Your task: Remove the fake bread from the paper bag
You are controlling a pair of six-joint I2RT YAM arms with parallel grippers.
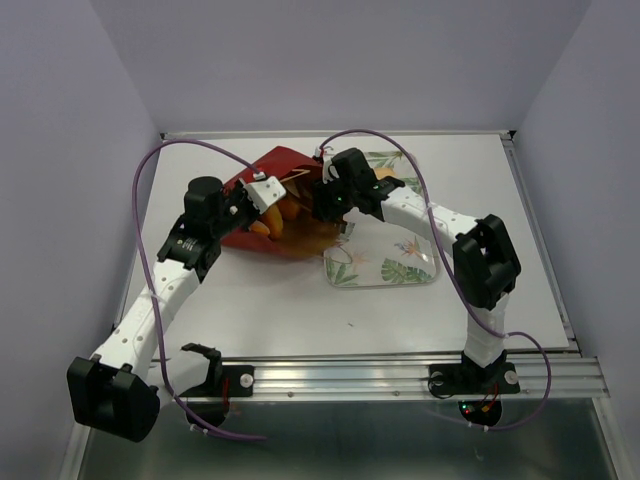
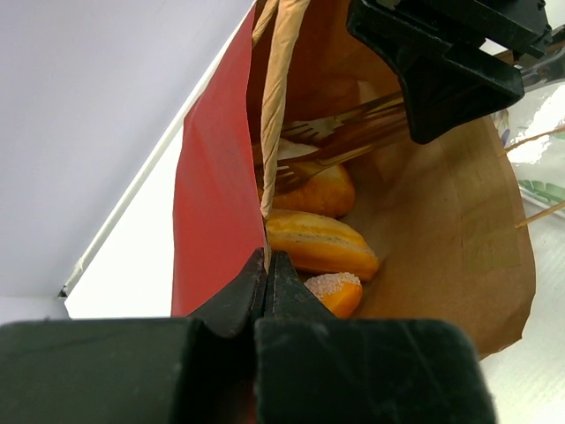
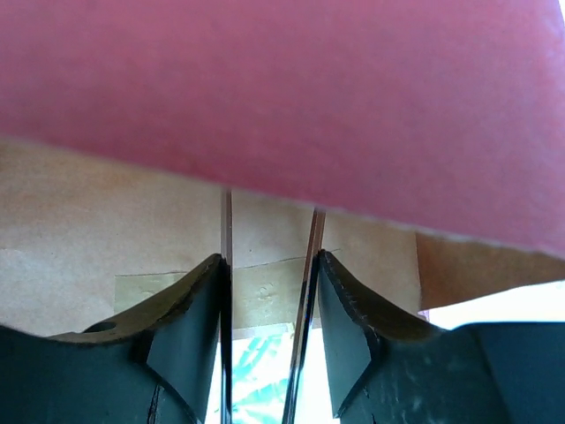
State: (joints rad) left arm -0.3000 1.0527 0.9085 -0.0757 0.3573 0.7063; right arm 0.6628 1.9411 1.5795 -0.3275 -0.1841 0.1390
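Observation:
The dark red paper bag (image 1: 283,163) lies on its side with its mouth toward the tray. My left gripper (image 2: 267,258) is shut on the edge of the bag's red wall (image 2: 216,203) and holds the mouth apart. Fake bread shows on the brown inside: an oblong loaf (image 2: 320,243), a second golden piece (image 2: 325,191) behind it and a sugar-topped piece (image 2: 337,291). My right gripper (image 1: 323,210) carries metal tongs (image 2: 340,141) that reach into the bag above the far piece. Its jaws stand apart (image 3: 269,261); the red bag edge (image 3: 309,88) hides the tong tips.
A leaf-patterned rectangular tray (image 1: 400,272) lies right of the bag, under the right arm. Purple cables loop over the back of the table. White walls close in the far side and the left, and a metal rail runs along the near edge.

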